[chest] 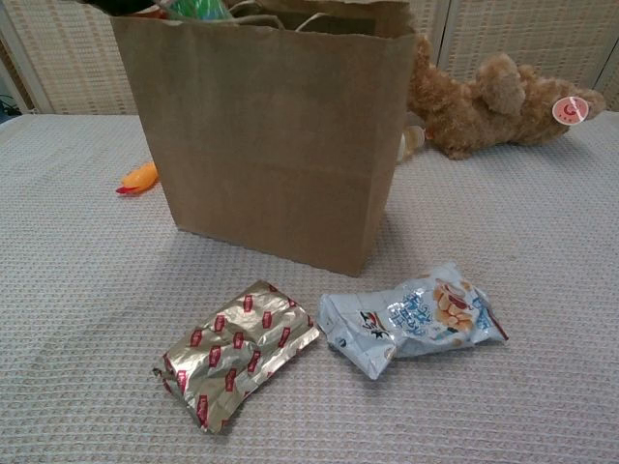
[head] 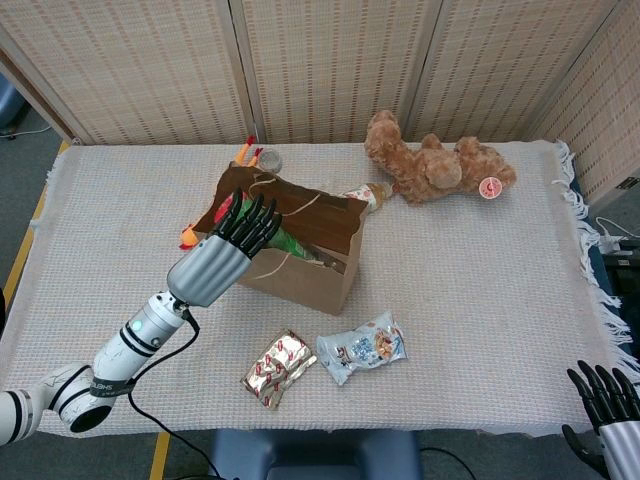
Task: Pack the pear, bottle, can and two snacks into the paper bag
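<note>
My left hand (head: 225,255) is over the open top of the brown paper bag (head: 300,278), open, having let go of the green can (head: 292,243), which tilts down into the bag. The chest view shows the can's green top (chest: 198,8) and my dark fingertips above the bag (chest: 271,135). A gold and red foil snack (head: 279,367) (chest: 237,350) and a blue and white snack (head: 362,347) (chest: 411,319) lie on the cloth in front of the bag. The bottle (head: 362,195) (chest: 411,140) lies behind the bag's right corner. My right hand (head: 605,400) stays at the bottom right corner, fingers apart, holding nothing. No pear shows.
A brown teddy bear (head: 435,165) (chest: 493,97) lies at the back right. An orange toy (head: 187,237) (chest: 140,177) sits left of the bag, and small items (head: 255,155) lie behind it. The table edge runs close to the snacks.
</note>
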You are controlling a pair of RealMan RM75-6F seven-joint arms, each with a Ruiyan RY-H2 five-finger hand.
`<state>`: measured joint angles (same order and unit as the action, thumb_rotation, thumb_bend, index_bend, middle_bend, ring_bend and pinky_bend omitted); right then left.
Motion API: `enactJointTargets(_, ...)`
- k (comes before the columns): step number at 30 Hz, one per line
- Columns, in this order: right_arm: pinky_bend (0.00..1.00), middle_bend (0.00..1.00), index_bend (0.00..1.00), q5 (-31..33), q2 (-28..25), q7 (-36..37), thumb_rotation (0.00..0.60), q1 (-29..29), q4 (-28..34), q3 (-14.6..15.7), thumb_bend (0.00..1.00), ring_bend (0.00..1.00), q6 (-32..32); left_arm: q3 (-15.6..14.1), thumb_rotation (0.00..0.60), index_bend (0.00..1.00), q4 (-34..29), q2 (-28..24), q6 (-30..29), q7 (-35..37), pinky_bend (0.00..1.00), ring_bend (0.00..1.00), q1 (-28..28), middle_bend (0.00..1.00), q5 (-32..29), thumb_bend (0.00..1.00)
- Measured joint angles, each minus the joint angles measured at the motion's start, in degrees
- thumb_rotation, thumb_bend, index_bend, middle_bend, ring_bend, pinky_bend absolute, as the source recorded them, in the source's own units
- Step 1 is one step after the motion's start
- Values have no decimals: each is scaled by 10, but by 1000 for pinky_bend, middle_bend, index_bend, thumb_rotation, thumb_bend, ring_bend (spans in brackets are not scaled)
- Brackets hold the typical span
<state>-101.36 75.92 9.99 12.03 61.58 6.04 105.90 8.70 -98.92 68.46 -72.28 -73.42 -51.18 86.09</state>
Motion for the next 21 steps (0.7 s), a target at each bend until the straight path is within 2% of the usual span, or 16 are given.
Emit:
enactJointTargets(5, 0, 0, 0, 1, 0, 3, 600, 1, -1, 0, 231, 0, 0, 12, 600, 0, -1, 7, -4, -2, 115, 0, 6, 0, -10, 442)
enactJointTargets(11, 0, 0, 0, 1, 0, 4, 600, 1, -2, 0, 232, 0, 1, 48, 600, 0, -13, 14, -40, 7, 119, 0, 22, 0, -57, 481)
enactJointTargets(16, 0, 0, 0, 1, 1, 3, 600, 2, -2, 0, 231, 0, 2, 82, 600, 63, -33, 13, -77, 18, 158, 4, 46, 1, -128, 535)
enactJointTargets(21, 0, 0, 0, 1, 1, 2, 600, 2, -2, 0, 231, 0, 1, 98, 600, 94, -56, -8, -108, 35, 182, 36, 90, 29, -209, 536)
